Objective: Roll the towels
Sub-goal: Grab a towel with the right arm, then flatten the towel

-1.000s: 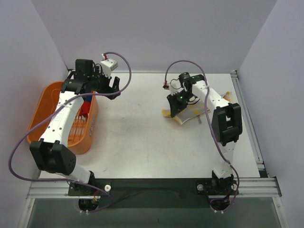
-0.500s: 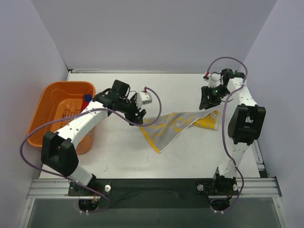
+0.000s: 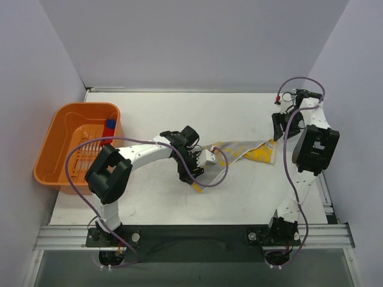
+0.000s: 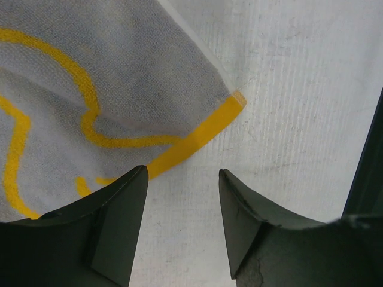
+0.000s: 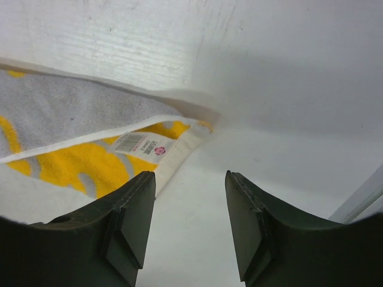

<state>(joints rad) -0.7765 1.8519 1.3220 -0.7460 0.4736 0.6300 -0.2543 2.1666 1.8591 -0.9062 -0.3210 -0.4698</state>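
Yellow-patterned towel (image 3: 242,149) lies stretched out on the white table (image 3: 155,113), well to the right of the orange tub (image 3: 45,173). The red and turquoise towel (image 3: 109,125) sits inside that tub, at its far right corner. The left gripper (image 4: 182,227) hovers over the yellow towel's corner nearest the tub, jaws parted and empty. The right gripper (image 5: 190,227) is at the end farthest from the tub, jaws also apart, holding nothing, just short of the labelled corner (image 5: 139,143).

Overhead wide — both wrist views hug towel (image 3: 239,149).
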